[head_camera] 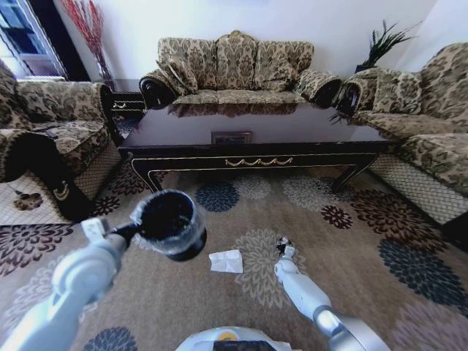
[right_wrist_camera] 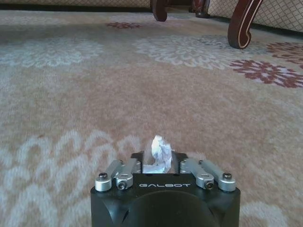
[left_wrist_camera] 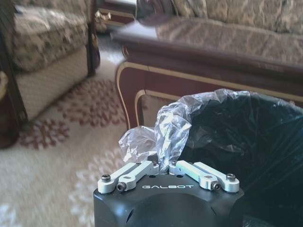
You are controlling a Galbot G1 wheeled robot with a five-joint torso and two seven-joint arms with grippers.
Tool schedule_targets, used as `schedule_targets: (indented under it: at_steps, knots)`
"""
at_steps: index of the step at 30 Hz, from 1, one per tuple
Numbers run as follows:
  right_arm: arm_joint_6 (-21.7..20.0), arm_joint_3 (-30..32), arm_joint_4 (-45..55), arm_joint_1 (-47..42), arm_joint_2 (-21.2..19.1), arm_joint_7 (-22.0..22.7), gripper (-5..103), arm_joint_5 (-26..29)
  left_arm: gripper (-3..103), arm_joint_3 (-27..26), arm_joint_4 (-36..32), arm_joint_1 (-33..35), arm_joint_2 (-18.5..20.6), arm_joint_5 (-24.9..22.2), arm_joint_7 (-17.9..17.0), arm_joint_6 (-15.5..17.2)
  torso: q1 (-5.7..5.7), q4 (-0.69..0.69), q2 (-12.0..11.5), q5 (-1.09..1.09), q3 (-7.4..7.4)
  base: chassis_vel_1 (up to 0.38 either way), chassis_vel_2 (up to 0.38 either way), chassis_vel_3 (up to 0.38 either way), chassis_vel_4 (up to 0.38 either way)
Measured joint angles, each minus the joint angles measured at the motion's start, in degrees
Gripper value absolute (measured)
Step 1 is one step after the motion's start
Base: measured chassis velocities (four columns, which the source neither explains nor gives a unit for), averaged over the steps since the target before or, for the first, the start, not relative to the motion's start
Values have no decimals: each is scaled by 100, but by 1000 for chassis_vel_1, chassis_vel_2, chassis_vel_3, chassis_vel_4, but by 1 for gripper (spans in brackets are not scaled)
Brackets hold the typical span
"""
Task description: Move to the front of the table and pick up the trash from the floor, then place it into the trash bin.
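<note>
My left gripper holds the black trash bin up off the floor. In the left wrist view the gripper is shut on the bin's rim and its clear liner. My right gripper is down at the patterned carpet floor, to the right of the bin. In the right wrist view it is closing on a small white crumpled scrap. A flat white napkin lies on the floor between the bin and the right gripper. The long dark table stands just beyond.
Patterned sofas surround the table: one behind it, one at the left, one at the right. Curved table legs stand ahead of the right gripper. Open carpet lies in front of the table.
</note>
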Motion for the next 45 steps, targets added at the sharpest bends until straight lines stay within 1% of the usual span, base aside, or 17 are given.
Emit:
schedule_targets:
  at_steps: [2,4,7,8,9,10,13,15,21,28,34,37,38,41,43,44,45]
  knots:
    - [28,2,32,-52,5,-5,23,-33,4,-206,31,-195,112,-200,2,-7,0,0,0,0,0,0,0,0,0]
    - [36,3,50,-67,5,-6,23,-40,4,-257,34,-239,139,-239,4,-17,0,0,0,0,0,0,0,0,0]
    - [60,3,119,-119,-7,-10,7,-53,4,-347,25,-300,167,-297,5,-27,0,0,0,1,0,0,0,0,0]
    - [60,3,119,-119,-7,-10,7,-53,4,-347,25,-300,167,-297,5,-27,0,0,0,1,0,0,0,0,0]
    - [83,-11,169,-155,-25,-30,3,-54,4,-342,8,-302,141,-300,8,-26,0,0,0,0,0,0,0,0,0]
    - [105,-23,216,-188,-43,-52,1,-55,4,-304,-1,-302,106,-272,14,-26,0,1,0,0,0,0,0,0,0]
    - [129,-58,290,-234,-63,-68,0,-57,4,-210,-7,-315,50,-191,33,-26,0,1,0,0,0,0,0,0,0]
    - [163,-132,403,-308,-93,-70,0,-65,4,-24,-23,-383,-45,-83,53,-23,0,1,0,0,0,0,0,0,0]
    - [217,-235,541,-389,-123,-49,0,-166,4,245,-8,-477,-169,24,88,-13,0,-1,0,1,0,0,0,0,0]
    - [221,-423,1449,-581,-402,65,0,-81,4,679,77,-423,-327,304,151,-11,0,1,0,-1,-1,0,0,0,0]
    - [103,-427,1345,-509,-381,251,-2,-50,4,815,144,-580,-309,335,167,-11,0,0,-1,1,0,0,0,0,0]
    - [12,-401,941,-291,-294,321,14,49,4,801,209,-729,-196,271,169,-12,0,0,-2,1,0,0,0,0,0]
    - [12,-401,941,-291,-294,321,14,49,4,801,209,-729,-196,271,169,-12,0,0,-2,1,0,0,0,0,0]
    - [3,-420,395,48,-186,280,30,77,4,717,226,-774,-144,214,168,-11,0,1,-2,1,0,0,0,0,0]
    - [3,-429,248,150,-157,257,30,89,4,698,222,-776,-143,201,168,-11,0,1,-1,1,0,0,0,0,0]
    - [3,-445,55,271,-130,223,40,98,4,687,199,-776,-151,195,168,-11,0,2,-2,1,0,0,0,0,0]
    - [3,-458,-83,342,-114,192,40,97,4,687,181,-774,-164,193,168,-11,0,2,-2,0,0,0,0,0,0]
